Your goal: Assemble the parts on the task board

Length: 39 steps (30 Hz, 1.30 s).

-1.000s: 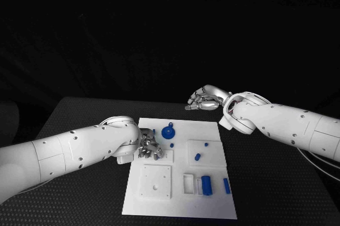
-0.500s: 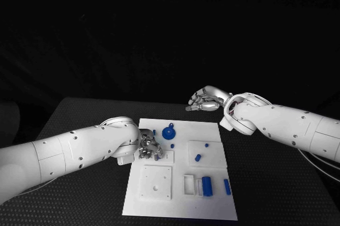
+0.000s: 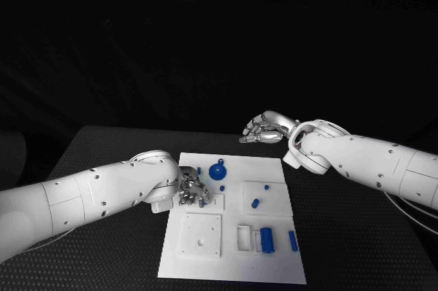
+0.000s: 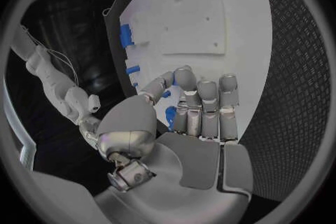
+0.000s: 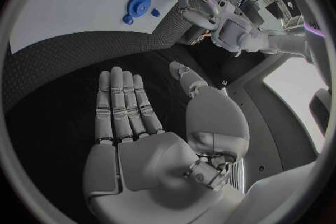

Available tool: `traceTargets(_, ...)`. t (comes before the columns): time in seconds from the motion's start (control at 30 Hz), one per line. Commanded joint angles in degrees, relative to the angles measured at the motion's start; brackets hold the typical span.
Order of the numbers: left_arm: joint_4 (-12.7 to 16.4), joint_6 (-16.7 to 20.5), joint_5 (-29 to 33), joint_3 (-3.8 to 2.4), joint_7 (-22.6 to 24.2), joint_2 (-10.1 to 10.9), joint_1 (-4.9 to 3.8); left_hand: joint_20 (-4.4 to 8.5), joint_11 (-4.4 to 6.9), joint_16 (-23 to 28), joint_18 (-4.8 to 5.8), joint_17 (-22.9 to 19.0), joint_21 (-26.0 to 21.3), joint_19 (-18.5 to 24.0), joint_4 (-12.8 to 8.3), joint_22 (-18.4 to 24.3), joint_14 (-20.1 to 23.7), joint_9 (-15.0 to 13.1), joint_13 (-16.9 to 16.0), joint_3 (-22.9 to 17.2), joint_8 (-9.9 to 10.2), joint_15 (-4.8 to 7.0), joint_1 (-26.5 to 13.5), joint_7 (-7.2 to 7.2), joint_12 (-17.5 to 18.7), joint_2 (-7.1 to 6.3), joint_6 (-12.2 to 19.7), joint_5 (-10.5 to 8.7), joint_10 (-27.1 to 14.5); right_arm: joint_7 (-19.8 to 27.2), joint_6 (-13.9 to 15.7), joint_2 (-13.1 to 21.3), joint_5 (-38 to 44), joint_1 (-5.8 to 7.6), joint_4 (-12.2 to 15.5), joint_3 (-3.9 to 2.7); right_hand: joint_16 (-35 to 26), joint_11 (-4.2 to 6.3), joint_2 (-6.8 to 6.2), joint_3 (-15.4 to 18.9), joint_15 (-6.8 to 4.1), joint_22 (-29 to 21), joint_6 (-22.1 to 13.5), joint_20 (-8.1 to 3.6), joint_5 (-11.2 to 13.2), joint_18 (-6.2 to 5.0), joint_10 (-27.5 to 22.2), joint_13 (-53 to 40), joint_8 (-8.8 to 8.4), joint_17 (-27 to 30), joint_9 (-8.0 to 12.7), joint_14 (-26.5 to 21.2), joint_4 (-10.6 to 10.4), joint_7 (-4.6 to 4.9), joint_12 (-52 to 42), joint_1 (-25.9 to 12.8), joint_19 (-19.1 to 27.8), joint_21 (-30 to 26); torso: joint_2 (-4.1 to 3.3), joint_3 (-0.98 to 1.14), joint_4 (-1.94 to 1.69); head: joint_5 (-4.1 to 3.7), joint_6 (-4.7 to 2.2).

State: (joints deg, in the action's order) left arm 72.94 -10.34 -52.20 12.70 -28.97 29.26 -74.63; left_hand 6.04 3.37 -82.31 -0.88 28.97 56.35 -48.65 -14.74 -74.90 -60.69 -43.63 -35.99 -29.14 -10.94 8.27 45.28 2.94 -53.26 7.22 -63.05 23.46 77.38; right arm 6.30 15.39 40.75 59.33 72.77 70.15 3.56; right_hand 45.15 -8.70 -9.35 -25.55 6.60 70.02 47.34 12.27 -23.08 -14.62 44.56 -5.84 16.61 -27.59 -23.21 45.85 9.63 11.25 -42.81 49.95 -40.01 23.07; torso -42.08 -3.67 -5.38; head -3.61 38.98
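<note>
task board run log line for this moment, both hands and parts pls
left hand: on task board, holding small blue part | right hand: open, off board | blue disc: on board

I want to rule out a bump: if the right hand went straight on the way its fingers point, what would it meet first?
Probably bare black table, then the task board edge near the round blue part. The right hand is open; depth is unclear.

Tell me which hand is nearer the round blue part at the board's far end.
Left. The left hand sits over the board just beside the round blue part; the right hand hovers off the task board, past its far edge.
</note>
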Motion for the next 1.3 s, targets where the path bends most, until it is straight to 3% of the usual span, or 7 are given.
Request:
traceTargets(0.03, 0.3, 1.0, -0.8, -0.17, 0.0, -0.4, 0.11, 7.98, 0.21, -0.3, 0.04, 0.1, 0.3, -0.5, -2.0, -1.1, -0.7, 0.0, 0.0, -2.0, -0.2, 1.08, 1.4, -0.1, -0.3, 1.66, -0.4, 0.85, 0.2, 0.2, -0.8, -0.1, 0.1, -0.03, 0.0, -0.01, 0.4, -0.17, 0.08, 0.0, 0.26, 0.1, -0.2, 0.19, -0.3, -0.36, 0.2, 0.1, 0.31, 0.1, 0.1, -0.3, -0.2, 0.01, -0.3, 0.0, 0.0, -0.4, -0.02, -0.02, 0.01, 0.01, -0.02)
traceTargets(0.27, 0.6, 0.5, -3.2, -1.11, -0.3, -0.5, -0.01, 8.05, 0.27, -0.3, -0.01, 0.1, 0.4, -0.6, -2.0, -1.2, -0.8, 0.0, -0.1, -2.1, -0.3, 1.15, 1.6, -0.16, -0.4, 1.54, -0.5, 0.98, 0.2, 0.2, -0.8, -0.1, 0.1, -0.05, -0.1, -0.01, 0.4, -0.17, 0.08, 0.0, 0.26, 0.1, -0.3, 0.19, -0.3, -0.36, 0.2, 0.1, 0.31, 0.1, 0.1, -0.3, -0.2, 0.02, -0.3, 0.0, 0.0, -0.4, -0.02, -0.03, -0.04, 0.0, -0.04)
traceTargets(0.67, 1.1, -2.0, -4.7, -1.44, -0.9, -0.6, -0.47, 8.1, 0.33, -0.4, -0.04, 0.1, 0.5, -0.6, -2.0, -1.2, -0.9, 0.1, -0.1, -2.3, -0.4, 1.2, 1.9, -0.22, -0.4, 1.45, -0.6, 1.12, 0.2, 0.3, -0.9, -0.3, 0.1, -0.19, -0.3, -0.01, 0.4, -0.18, 0.09, 0.0, 0.26, 0.1, -0.3, 0.21, -0.3, -0.37, 0.2, 0.2, 0.32, 0.1, 0.1, -0.3, -0.2, 0.02, -0.3, 0.0, 0.0, -0.4, -0.03, -0.08, -0.03, 0.02, -0.06)
traceTargets(0.97, 0.6, -8.7, -2.9, -1.73, -1.4, -0.6, -0.92, 8.11, 0.35, -0.4, -0.04, 0.1, 0.6, -0.5, -2.0, -1.2, -0.9, 0.1, -0.1, -2.5, -0.4, 1.21, 2.2, -0.24, -0.4, 1.29, -0.6, 1.08, 0.2, 0.3, -1.0, -0.3, 0.1, -0.28, -0.3, -0.01, 0.4, -0.18, 0.09, 0.1, 0.27, 0.1, -0.3, 0.22, -0.3, -0.37, 0.2, 0.2, 0.32, 0.1, 0.1, -0.3, -0.2, 0.03, -0.3, 0.0, 0.0, -0.5, -0.01, -0.05, -0.02, 0.12, 0.07)
traceTargets(1.07, -0.8, -11.9, 0.0, -2.01, -1.4, -1.1, -1.35, 8.11, 0.35, -0.3, -0.03, 0.1, 0.6, -0.4, -2.1, -1.2, -0.9, 0.1, -0.1, -2.6, -0.5, 1.2, 2.4, -0.24, -0.4, 1.24, -0.6, 1.09, 0.2, 0.3, -1.1, -0.3, 0.1, -0.29, -0.4, -0.01, 0.4, -0.18, 0.09, 0.1, 0.27, 0.1, -0.3, 0.22, -0.3, -0.37, 0.2, 0.2, 0.33, 0.1, 0.1, -0.3, -0.2, 0.03, -0.3, 0.0, 0.0, -0.5, -0.01, -0.05, -0.02, 0.16, 0.04)
traceTargets(1.3, -4.1, -16.8, 4.4, -2.04, -1.2, -2.7, -2.16, 8.08, 0.36, -0.3, 0.01, 0.1, 0.6, -0.2, -2.1, -1.2, -0.8, 0.1, -0.1, -2.7, -0.5, 1.18, 2.6, -0.24, -0.4, 1.32, -0.6, 1.18, 0.1, 0.3, -1.1, -0.5, 0.1, -0.46, -0.5, 0.0, 0.4, -0.18, 0.11, 0.1, 0.27, 0.2, -0.3, 0.22, -0.3, -0.37, 0.2, 0.2, 0.33, 0.2, 0.1, -0.3, -0.2, 0.03, -0.3, 0.0, 0.0, -0.5, -0.05, -0.05, 0.03, 0.28, -0.04)
